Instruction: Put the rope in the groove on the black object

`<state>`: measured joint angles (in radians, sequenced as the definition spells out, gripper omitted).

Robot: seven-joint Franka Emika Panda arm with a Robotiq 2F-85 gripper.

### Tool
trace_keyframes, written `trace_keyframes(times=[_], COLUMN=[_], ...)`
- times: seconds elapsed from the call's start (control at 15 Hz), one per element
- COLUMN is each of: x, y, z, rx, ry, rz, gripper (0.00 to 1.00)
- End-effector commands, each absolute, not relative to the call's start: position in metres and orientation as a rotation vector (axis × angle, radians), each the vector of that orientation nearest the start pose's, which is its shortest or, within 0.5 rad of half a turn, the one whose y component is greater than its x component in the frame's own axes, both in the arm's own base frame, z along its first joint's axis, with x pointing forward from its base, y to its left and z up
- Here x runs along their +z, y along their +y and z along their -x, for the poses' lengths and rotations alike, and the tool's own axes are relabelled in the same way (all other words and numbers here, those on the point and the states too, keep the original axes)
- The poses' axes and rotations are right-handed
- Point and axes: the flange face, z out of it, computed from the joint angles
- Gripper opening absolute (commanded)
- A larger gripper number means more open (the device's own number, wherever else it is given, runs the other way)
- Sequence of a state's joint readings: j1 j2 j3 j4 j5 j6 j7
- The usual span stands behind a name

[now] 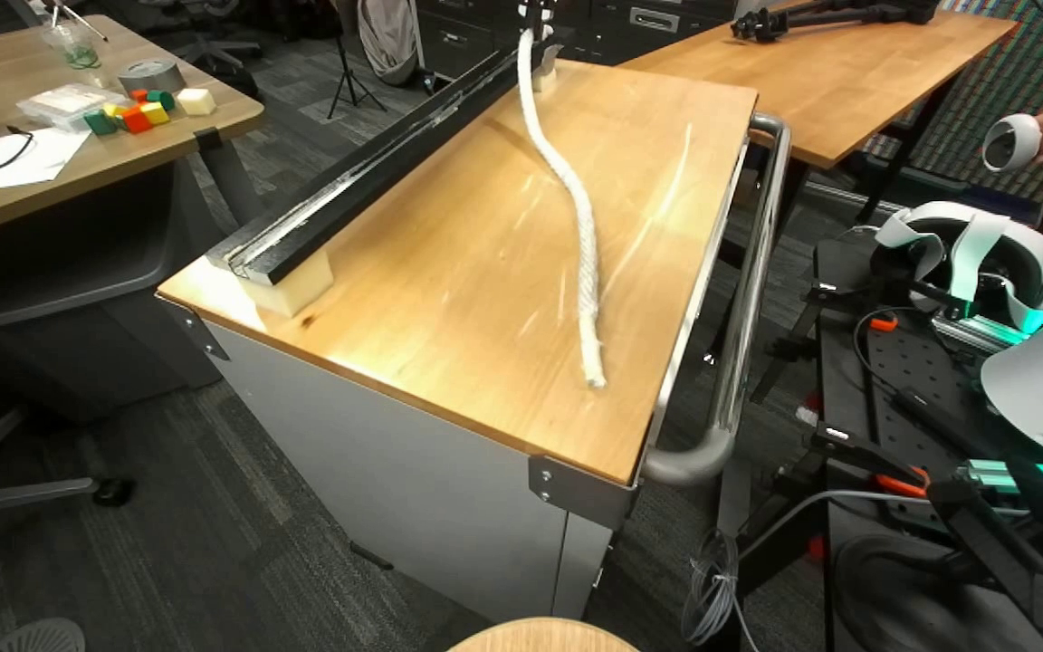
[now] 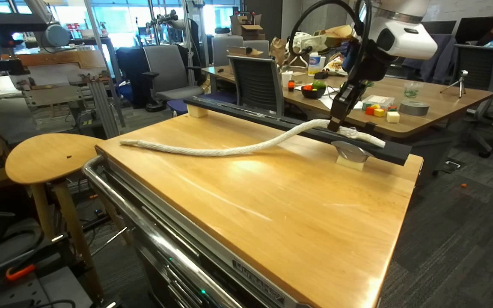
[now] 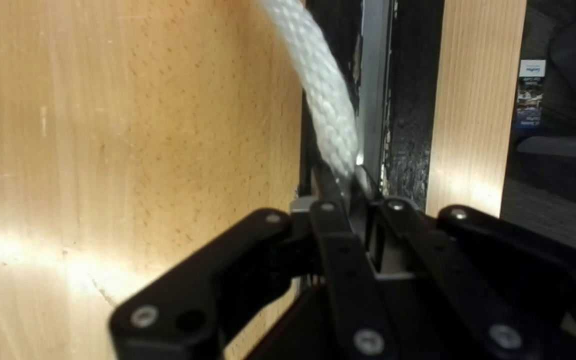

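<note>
Handle bar (image 2: 156,233): shiny metal, toward eight o'clock, with hours counted from the middle of the wooden tabletop (image 2: 298,201) in an exterior view.
Rope (image 2: 229,152): white, thick, braided; its loose end rests on the tabletop at ten o'clock, its middle rises off the wood, and its short tail lies over the black rail (image 2: 255,117) near two o'clock.
Rope's feel: probably light, soft and limp, hard to damage; the weave should grip well, though free lengths may sag or twist.
Rope's best hold: likely close to the stretch being laid, in short steps.
Gripper (image 3: 344,179): between one and two o'clock, jaws pinching the rope a little in from the tail's tip.
Rail: straight, along the tabletop's far side, from eleven o'clock to past two.
Groove (image 3: 375,85): in the wrist view it runs to twelve o'clock from the gripper; the rope slants toward eleven, outside it. Whether the tail is seated, I cannot tell.
Desk (image 2: 452,100): beyond, at two o'clock, holding a tape roll (image 2: 414,108).
</note>
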<state>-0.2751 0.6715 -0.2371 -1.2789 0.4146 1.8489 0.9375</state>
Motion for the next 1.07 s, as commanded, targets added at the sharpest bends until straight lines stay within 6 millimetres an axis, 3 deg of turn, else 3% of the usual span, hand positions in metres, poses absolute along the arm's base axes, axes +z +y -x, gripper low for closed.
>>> trace_keyframes(times=[0.0,0.6,0.67,0.8,1.0], x=[0.367,0.357,0.355,0.357,0.374], y=[-0.292,-0.292,-0.292,-0.291,-0.289], z=[-0.677,-0.685,-0.684,-0.679,-0.671], rx=[0.215,0.222,0.238,0.290,0.314], ry=[2.040,2.055,2.058,2.044,1.988], rz=[2.084,2.132,2.134,2.144,2.172], gripper=[0.03,0.03,0.36,0.44,0.67])
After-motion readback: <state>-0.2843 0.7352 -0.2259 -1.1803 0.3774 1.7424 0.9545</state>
